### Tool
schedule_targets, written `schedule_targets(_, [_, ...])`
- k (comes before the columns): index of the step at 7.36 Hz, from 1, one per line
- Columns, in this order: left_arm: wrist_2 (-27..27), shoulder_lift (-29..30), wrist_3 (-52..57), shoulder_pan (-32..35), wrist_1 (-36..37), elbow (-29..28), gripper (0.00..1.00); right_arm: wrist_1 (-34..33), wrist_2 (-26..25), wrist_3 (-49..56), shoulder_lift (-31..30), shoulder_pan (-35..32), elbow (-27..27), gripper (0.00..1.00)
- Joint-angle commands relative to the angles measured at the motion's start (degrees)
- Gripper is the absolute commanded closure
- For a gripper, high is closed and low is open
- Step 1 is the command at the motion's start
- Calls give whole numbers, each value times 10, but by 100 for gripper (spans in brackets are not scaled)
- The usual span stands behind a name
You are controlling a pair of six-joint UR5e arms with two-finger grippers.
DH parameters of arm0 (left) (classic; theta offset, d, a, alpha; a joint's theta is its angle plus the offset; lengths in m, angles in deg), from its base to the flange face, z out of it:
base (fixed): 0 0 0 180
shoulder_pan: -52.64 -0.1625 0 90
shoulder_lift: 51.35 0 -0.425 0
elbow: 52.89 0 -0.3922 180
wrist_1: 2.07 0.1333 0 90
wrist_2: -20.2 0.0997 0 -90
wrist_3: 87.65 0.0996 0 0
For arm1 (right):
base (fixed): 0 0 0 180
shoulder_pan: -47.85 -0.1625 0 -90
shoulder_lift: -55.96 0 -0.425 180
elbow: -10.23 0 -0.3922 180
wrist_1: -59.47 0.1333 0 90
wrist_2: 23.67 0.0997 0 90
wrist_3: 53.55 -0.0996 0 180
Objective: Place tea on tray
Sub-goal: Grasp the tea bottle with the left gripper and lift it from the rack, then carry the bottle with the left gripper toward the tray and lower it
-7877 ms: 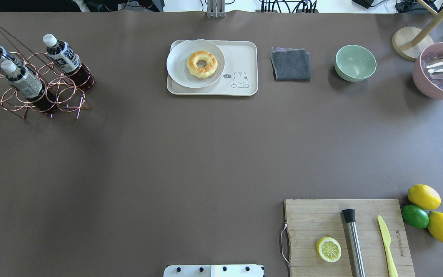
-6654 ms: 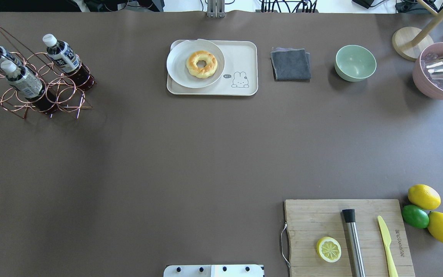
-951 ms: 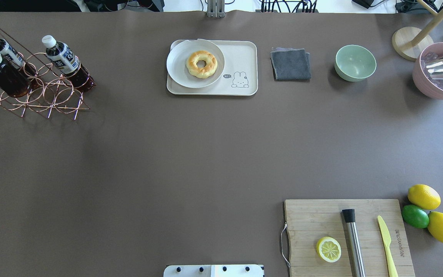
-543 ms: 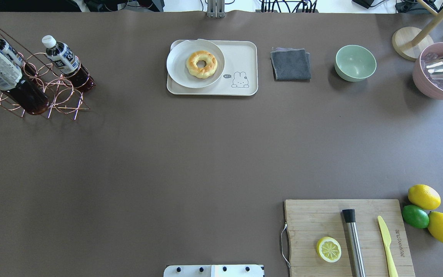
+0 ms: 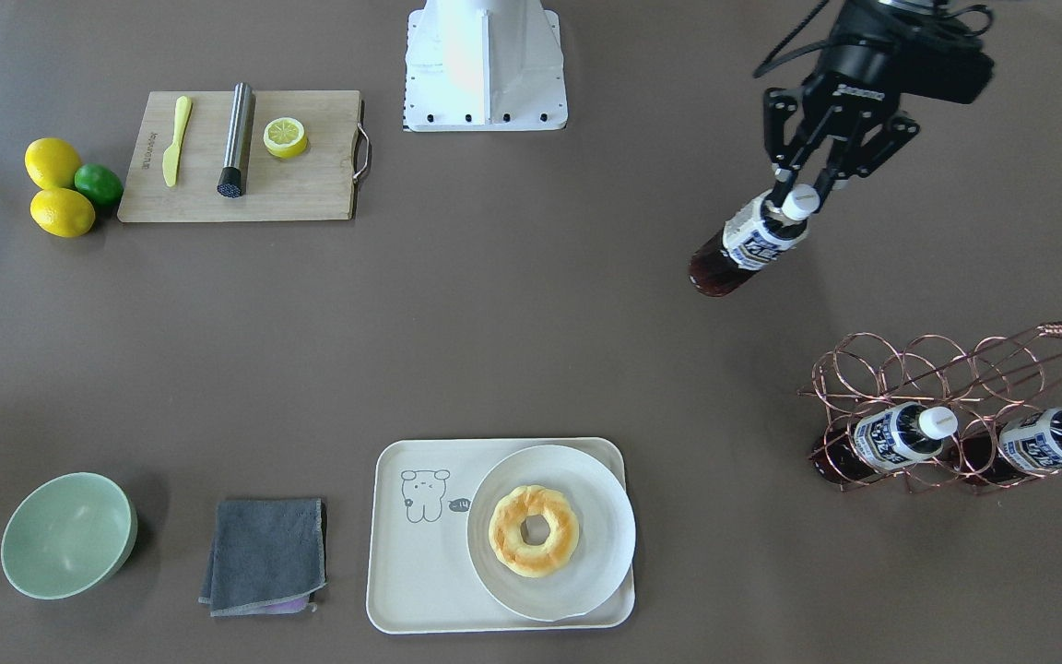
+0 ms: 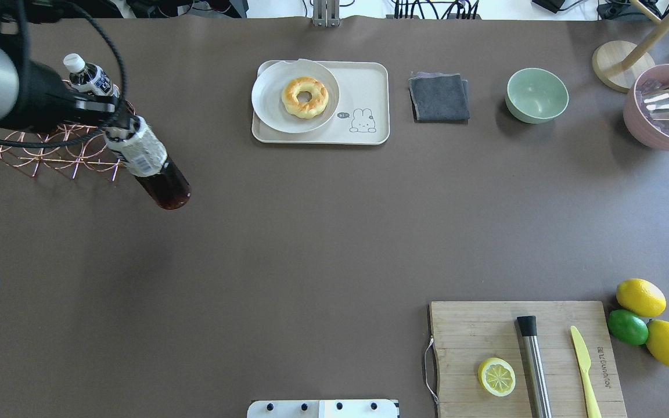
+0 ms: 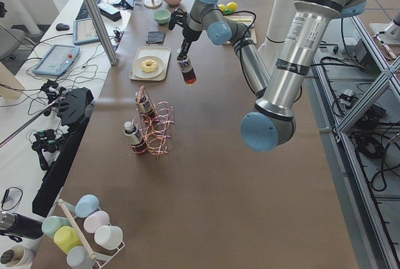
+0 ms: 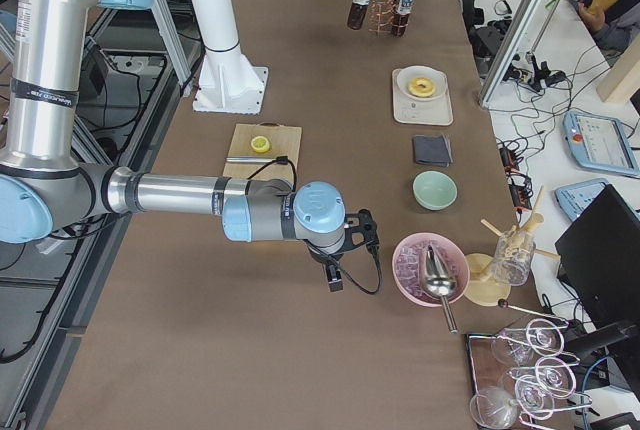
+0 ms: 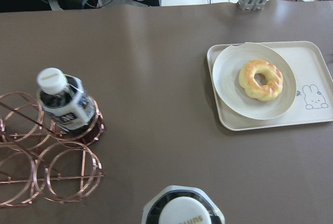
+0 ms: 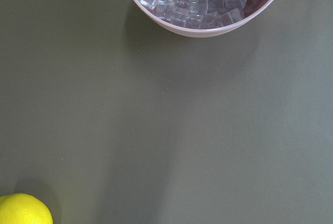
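My left gripper (image 5: 801,198) is shut on the white cap of the tea (image 5: 745,247), a small bottle of dark reddish-brown drink. It holds the bottle tilted in the air, clear of the copper wire rack (image 5: 946,369). In the overhead view the gripper (image 6: 115,128) covers part of the rack, and the tea (image 6: 150,165) reaches out to its right, left of the cream tray (image 6: 363,87). The tray (image 5: 411,563) has a bare part by its cartoon. The bottle cap (image 9: 182,214) shows at the bottom of the left wrist view. My right gripper (image 8: 335,275) shows only in the exterior right view, and I cannot tell its state.
Two identical bottles (image 5: 900,433) stay in the rack. A white plate (image 6: 276,110) with a doughnut fills the tray's left half. A grey cloth (image 6: 439,96), green bowl (image 6: 536,94), pink ice bowl (image 6: 662,107), cutting board (image 6: 474,331) and lemons (image 6: 639,296) lie to the right.
The left arm has come into the overhead view. The held bottle has moved out of the rack and to the right, towards the tray. The other two bottles stay in the rack.
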Motion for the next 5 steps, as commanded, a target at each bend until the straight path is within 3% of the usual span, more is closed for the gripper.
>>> schedule_targets(1, [90,153,-82,-119,111,-48,100,0,-1,-1,2,4,0,0])
schedule_targets(3, [145,213,-104,-177,111,-111,100,0,-1,0,3,4,0,0])
schedule_targets(5, [146,272,-137,-190,107,-178,100,0,-1,-1,2,5,0,0])
